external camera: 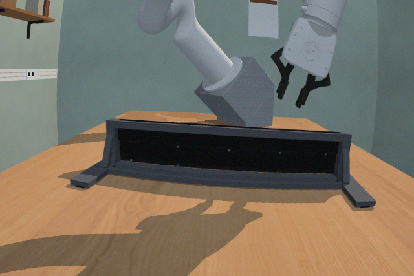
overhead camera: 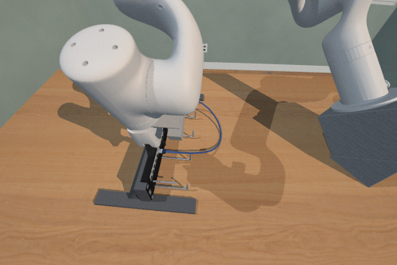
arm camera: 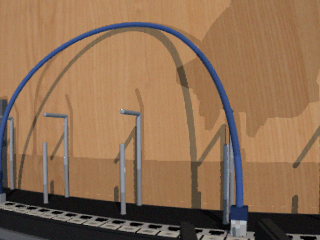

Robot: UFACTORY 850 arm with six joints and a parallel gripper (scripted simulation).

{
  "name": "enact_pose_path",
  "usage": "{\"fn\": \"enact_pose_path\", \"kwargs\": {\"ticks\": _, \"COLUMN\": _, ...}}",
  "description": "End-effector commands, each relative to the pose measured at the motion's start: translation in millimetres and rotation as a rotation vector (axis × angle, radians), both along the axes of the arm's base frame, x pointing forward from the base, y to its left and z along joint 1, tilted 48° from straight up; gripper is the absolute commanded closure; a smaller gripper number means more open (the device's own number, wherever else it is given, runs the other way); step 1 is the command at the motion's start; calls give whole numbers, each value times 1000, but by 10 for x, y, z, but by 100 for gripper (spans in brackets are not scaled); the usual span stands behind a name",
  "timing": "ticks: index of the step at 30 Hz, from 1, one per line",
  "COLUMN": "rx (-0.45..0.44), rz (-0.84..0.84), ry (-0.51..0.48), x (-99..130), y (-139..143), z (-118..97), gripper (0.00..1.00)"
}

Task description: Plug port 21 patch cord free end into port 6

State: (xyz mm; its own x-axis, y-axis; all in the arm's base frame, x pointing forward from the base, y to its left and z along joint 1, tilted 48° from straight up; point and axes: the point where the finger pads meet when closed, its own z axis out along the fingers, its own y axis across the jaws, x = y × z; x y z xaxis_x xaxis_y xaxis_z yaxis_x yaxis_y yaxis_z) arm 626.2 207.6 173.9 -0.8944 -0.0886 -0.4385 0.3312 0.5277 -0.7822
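Wrist: one blue cord (arm camera: 150,25), one rack (arm camera: 100,224).

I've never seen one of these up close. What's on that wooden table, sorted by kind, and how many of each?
Blue patch cord: 1
Dark grey rack: 1
White robot arm: 1
Hand with black fingers, holding nothing: 1
Total: 4

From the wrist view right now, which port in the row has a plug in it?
The port near the right end of the visible row, holding the grey plug with the blue cord arching up from it. A port at the left edge holds the cord's other end; the other ports in view show open sockets.
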Motion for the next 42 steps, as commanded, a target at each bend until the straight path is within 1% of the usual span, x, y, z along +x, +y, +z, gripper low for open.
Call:
{"fn": "enact_pose_path", "kwargs": {"ticks": 1, "rx": 1, "rz": 1, "ry": -1, "x": -15, "y": 30, "z": 32, "gripper": 61}}
{"fn": "enact_pose_path", "kwargs": {"ticks": 8, "rx": 1, "rz": 1, "ry": -1, "x": -19, "y": 36, "z": 39, "gripper": 61}}
{"fn": "enact_pose_path", "kwargs": {"ticks": 9, "rx": 1, "rz": 1, "ry": -1, "x": -19, "y": 36, "z": 39, "gripper": 100}}
{"fn": "enact_pose_path", "kwargs": {"ticks": 42, "rx": 1, "rz": 1, "ry": -1, "x": -19, "y": 36, "z": 39, "gripper": 100}}
